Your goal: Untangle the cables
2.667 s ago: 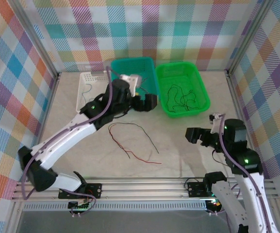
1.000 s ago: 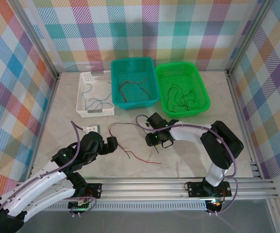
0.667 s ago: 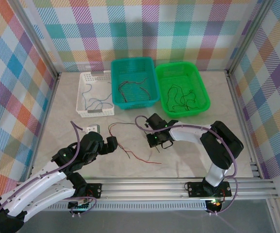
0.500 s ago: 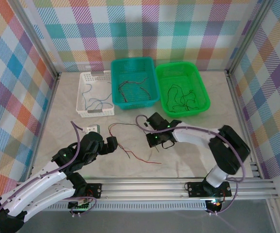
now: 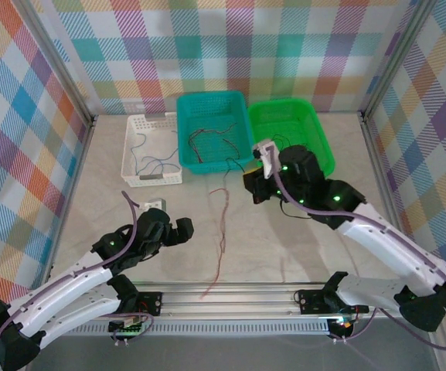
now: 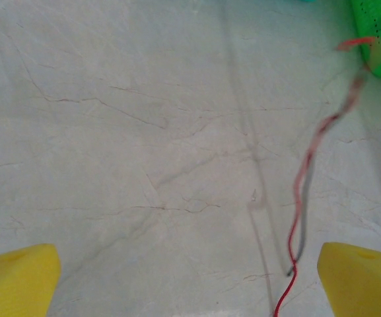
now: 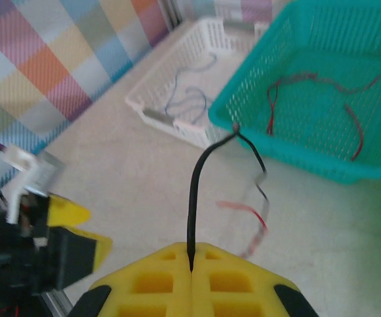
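Top external view: nearest, the left tool [image 5: 178, 229] sits low above the counter [image 5: 114, 193], its fingers spread wide with nothing between them. Just beside it a red cable [image 5: 222, 239] trails from the front rail [image 5: 269, 290] toward mid-counter, with bare marble on either side. Farther in, the right tool [image 7: 190, 267] is clamped on a black cable [image 7: 193, 191] that arches up, its top near the teal basket [image 5: 211, 97]. The white basket [image 5: 127, 151] and green basket [image 5: 280, 103] flank it by the back wall, and all three hold loose cables [image 5: 211, 139].
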`<state>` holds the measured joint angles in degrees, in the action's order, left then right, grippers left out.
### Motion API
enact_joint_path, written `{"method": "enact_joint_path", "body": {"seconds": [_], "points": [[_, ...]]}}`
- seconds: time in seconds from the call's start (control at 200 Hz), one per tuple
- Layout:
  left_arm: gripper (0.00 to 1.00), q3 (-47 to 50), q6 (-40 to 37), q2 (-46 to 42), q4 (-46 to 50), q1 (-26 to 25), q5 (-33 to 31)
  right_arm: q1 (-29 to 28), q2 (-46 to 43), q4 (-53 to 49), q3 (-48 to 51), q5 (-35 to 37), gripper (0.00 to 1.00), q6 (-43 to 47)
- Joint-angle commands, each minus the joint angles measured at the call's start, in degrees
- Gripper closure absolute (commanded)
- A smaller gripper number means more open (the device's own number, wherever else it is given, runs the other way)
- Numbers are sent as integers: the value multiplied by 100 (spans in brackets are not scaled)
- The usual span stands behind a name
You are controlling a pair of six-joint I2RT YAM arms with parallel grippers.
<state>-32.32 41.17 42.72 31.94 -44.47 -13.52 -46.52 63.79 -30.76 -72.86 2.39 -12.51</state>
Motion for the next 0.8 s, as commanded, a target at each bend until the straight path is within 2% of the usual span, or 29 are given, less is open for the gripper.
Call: {"method": "enact_joint_path", "body": {"seconds": [0.0, 0.28, 0.475, 0.795], "points": [[1, 133, 109, 127, -423, 45, 312, 3, 73, -575, -437, 143, 100, 380], [1, 343, 282, 684, -1395, 8, 1172, 3, 357, -850, -1424, 104, 100, 589], [1, 374, 84, 1070, -2125, -266, 1598, 2, 602, -1019, -2020, 94, 100, 708], [2, 263, -137, 2012, -2401, -603, 1491, 3, 709, -1153, -2420, -191, 100, 622]]}}
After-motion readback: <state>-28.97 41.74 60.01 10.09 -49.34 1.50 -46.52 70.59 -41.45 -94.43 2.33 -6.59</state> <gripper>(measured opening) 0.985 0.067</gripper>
